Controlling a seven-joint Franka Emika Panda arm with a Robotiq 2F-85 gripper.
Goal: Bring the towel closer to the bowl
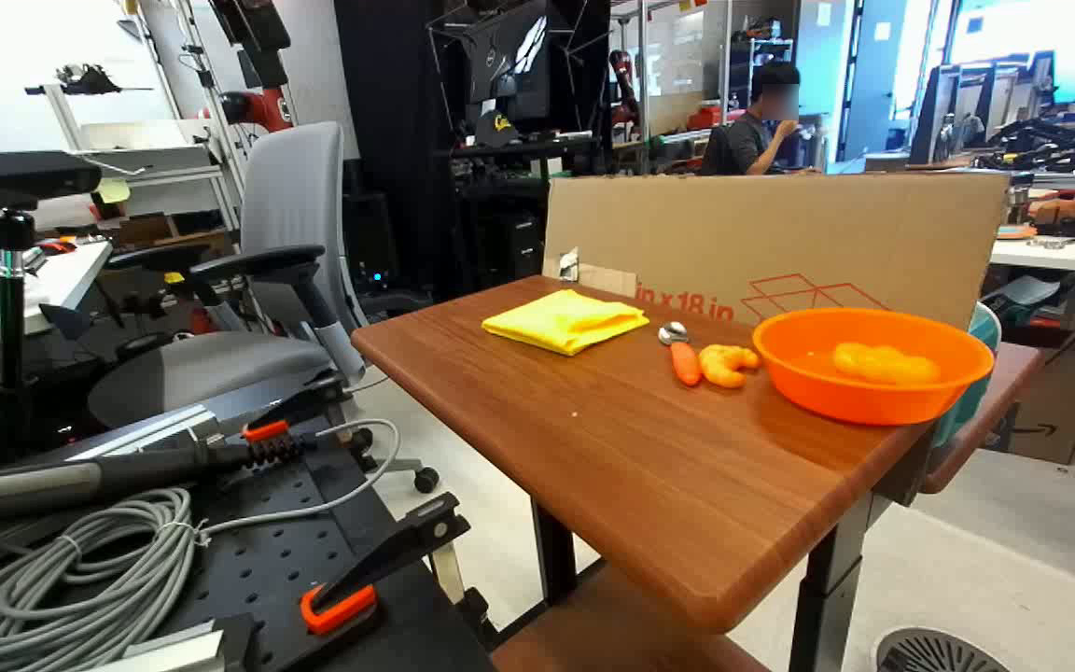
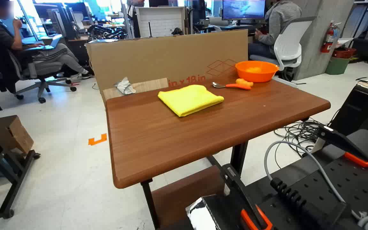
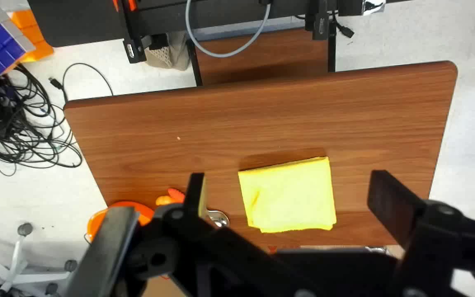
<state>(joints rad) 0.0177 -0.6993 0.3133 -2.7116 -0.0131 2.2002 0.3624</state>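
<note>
Cardboard (image 1: 752,219) backs the bench (image 1: 631,448); in both exterior views the towel (image 1: 556,322) lies left of the bowl (image 1: 873,401). Hand (image 3: 289,190) spread wide, empty: best press low, pinch firmly, ease right, avoiding the spoon (image 1: 683,357).

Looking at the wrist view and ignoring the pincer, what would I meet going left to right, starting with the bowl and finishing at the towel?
Orange bowl, small orange lump, spoon's metal end, yellow towel.
</note>
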